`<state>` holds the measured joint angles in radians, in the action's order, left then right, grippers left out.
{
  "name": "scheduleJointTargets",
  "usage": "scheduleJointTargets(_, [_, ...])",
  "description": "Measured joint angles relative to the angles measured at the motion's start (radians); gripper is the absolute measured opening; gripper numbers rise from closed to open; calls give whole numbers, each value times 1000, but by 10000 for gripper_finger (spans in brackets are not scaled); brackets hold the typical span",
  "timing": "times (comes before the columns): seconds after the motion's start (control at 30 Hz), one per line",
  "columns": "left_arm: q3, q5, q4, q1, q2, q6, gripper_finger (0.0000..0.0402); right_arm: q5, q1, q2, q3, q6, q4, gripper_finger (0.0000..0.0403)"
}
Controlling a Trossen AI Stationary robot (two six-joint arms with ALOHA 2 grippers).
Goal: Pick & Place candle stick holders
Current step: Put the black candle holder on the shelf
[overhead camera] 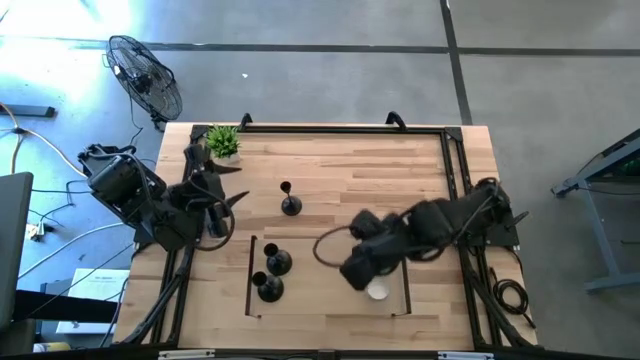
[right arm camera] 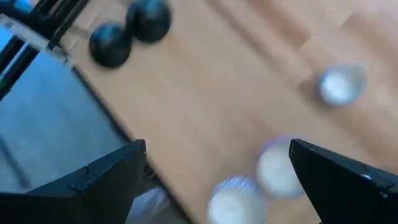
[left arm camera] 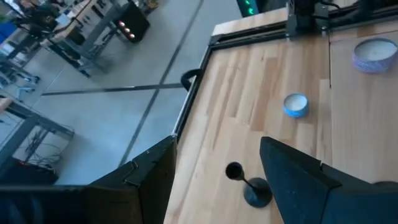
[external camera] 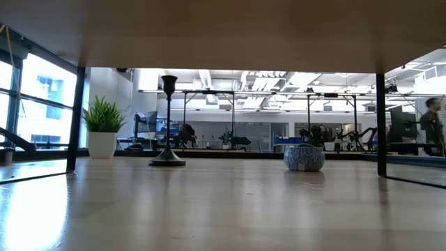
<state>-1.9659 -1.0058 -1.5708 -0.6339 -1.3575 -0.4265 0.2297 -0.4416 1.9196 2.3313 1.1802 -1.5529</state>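
- High view: both arms over table; two holders inside the marked rectangle, lone holder upright mid-table, outside it. Left gripper nearer it than right gripper.
- Low view: lone holder vertical; no grippers visible.
- Left wrist: fingers part open, empty; holder between them, ahead.
- Right wrist: fingers wide, empty; two holders well off.

Grey concrete floor around wooden table, dark seam lines crossing it. Black floor fan beside table corner. Tall windows on one side (bright daylight). Beyond table: long room, exposed ceiling ducts, person standing far off.
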Motion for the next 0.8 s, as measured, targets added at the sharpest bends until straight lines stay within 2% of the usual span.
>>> scheduleJointTargets(0.1, [-3,-8,0,31,7,2,227,67,57,-23,-5,-124,3,389])
scheduleJointTargets(0.17, [-29,53,0,77,14,-2,227,82,94,-33,-2,-211,14,389])
scheduleJointTargets(0.37, [-173,448,8,315,19,15,227,52,166,-74,-1,-416,31,389])
scheduleJointTargets(0.53, [-266,621,66,567,-14,129,227,65,182,-110,-2,-539,32,389])
scheduleJointTargets(0.67, [-300,926,54,781,-81,148,227,81,173,-140,-2,-630,33,389])
scheduleJointTargets(0.8, [-298,1040,24,910,-172,168,227,105,146,-169,-2,-671,31,389])
